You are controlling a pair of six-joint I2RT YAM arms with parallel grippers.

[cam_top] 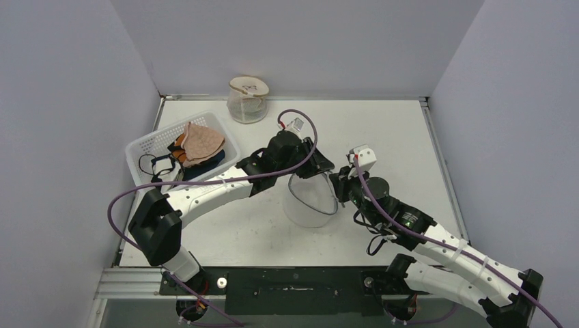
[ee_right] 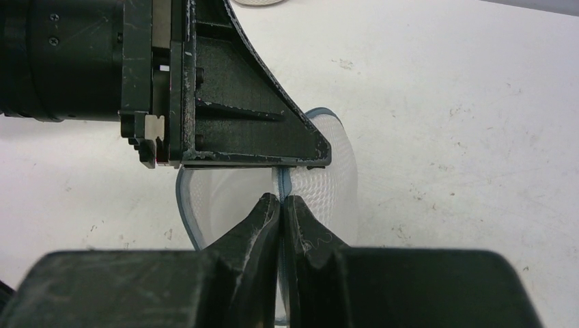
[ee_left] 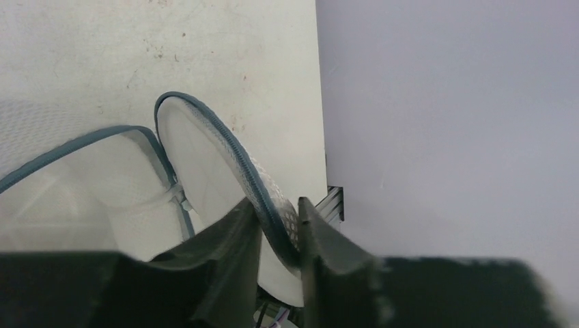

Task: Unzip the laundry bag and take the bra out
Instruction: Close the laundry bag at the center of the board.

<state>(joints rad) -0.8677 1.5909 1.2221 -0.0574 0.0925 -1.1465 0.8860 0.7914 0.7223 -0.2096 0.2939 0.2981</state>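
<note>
The white mesh laundry bag (cam_top: pixel 311 201) with blue-grey zipper trim stands unzipped at the table's middle, and only mesh shows inside. My left gripper (cam_top: pixel 315 168) is at its far rim. In the left wrist view the zipper edge (ee_left: pixel 235 160) runs between the left gripper's (ee_left: pixel 276 205) jaws, which are closing on it. My right gripper (cam_top: pixel 339 188) holds the bag's right side. In the right wrist view the right gripper (ee_right: pixel 281 198) is shut on the zipper seam (ee_right: pixel 280 179). A peach lace bra (cam_top: pixel 201 142) lies on top of dark clothes in the basket.
A white plastic basket (cam_top: pixel 147 147) of clothes sits at the left, near the left wall. A mesh bag with a tan top (cam_top: pixel 248 99) stands at the back. The left arm's black finger (ee_right: pixel 252 109) fills the upper left of the right wrist view.
</note>
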